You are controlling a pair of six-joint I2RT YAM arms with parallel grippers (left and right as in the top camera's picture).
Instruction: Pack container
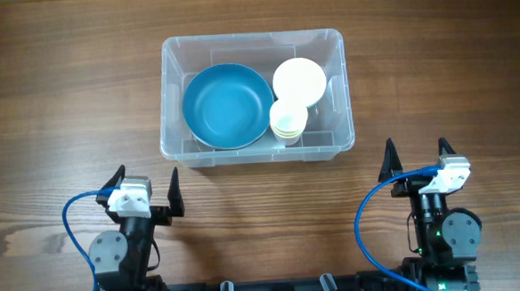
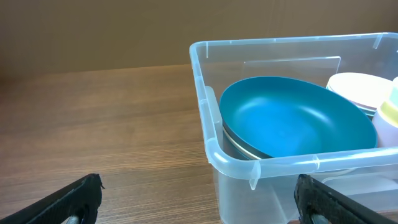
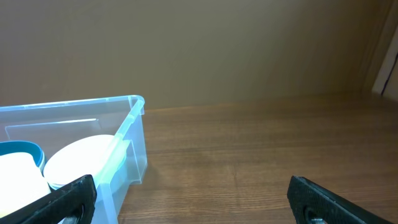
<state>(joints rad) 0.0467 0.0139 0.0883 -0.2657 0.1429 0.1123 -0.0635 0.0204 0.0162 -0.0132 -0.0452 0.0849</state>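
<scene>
The clear plastic container [image 1: 175,150] stands at the table's middle back. Inside it lie a large blue bowl [image 1: 227,105] on the left, a white plate or bowl [image 1: 298,79] at the back right and a pale yellow cup [image 1: 288,119] in front of that. The left wrist view shows the container [image 2: 211,149], the blue bowl [image 2: 292,118] and the white dish [image 2: 360,87]. The right wrist view shows the container's corner [image 3: 134,146] and the white dish [image 3: 78,158]. My left gripper [image 1: 146,189] [image 2: 199,202] and right gripper [image 1: 416,158] [image 3: 193,199] are open and empty, near the table's front, short of the container.
The wooden table [image 1: 62,102] surrounds the container on all sides. A blue cable [image 1: 72,218] loops beside the left arm and another [image 1: 364,220] beside the right arm.
</scene>
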